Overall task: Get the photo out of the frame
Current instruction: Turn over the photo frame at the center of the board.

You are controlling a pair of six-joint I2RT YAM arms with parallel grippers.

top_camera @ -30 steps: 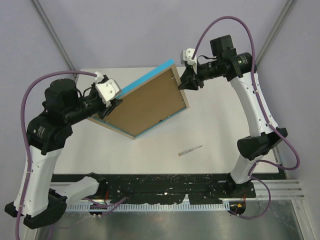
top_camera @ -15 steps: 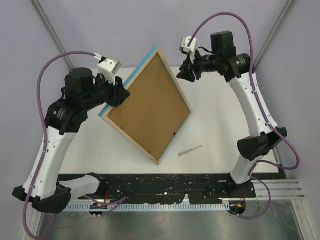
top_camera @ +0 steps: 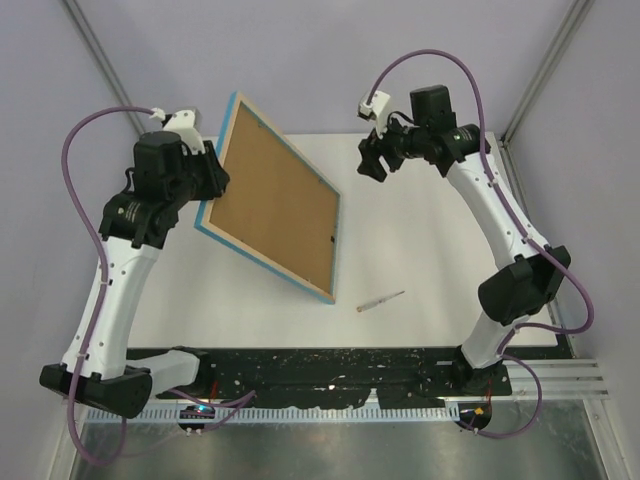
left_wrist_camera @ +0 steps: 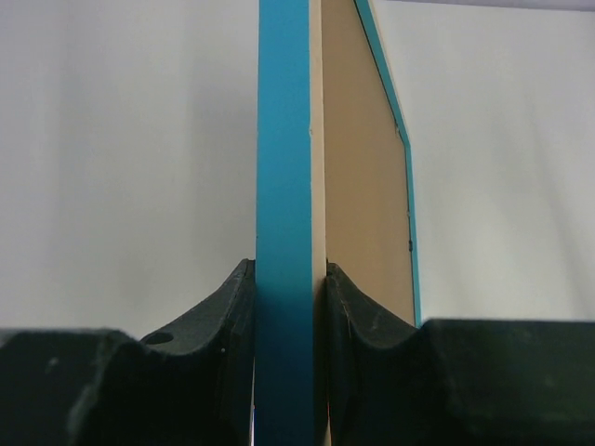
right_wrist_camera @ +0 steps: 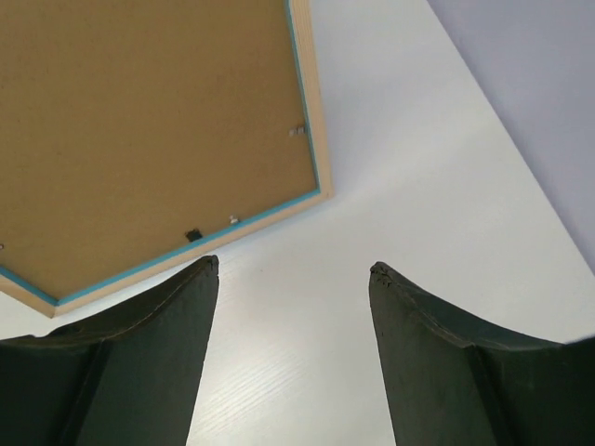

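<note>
The light-blue frame (top_camera: 265, 264) is held off the table, tilted, with its wood-coloured back and brown backing board (top_camera: 275, 205) facing up. My left gripper (top_camera: 212, 180) is shut on its left edge; in the left wrist view the blue edge (left_wrist_camera: 284, 186) runs straight up between the two fingers. My right gripper (top_camera: 368, 160) hangs open to the right of the frame, touching nothing. Its wrist view shows the frame's corner (right_wrist_camera: 311, 121) beyond the left finger (right_wrist_camera: 158, 316). The photo is hidden on the side turned away.
A small pen-like stick (top_camera: 380, 300) lies on the white table (top_camera: 430, 250) near the front edge. Small tabs (right_wrist_camera: 193, 235) sit along the backing board's rim. Purple-grey walls close in the back and sides.
The right gripper has let go of the frame's far corner and opened. The left arm has swung the frame to the left and tilted it steeper.
</note>
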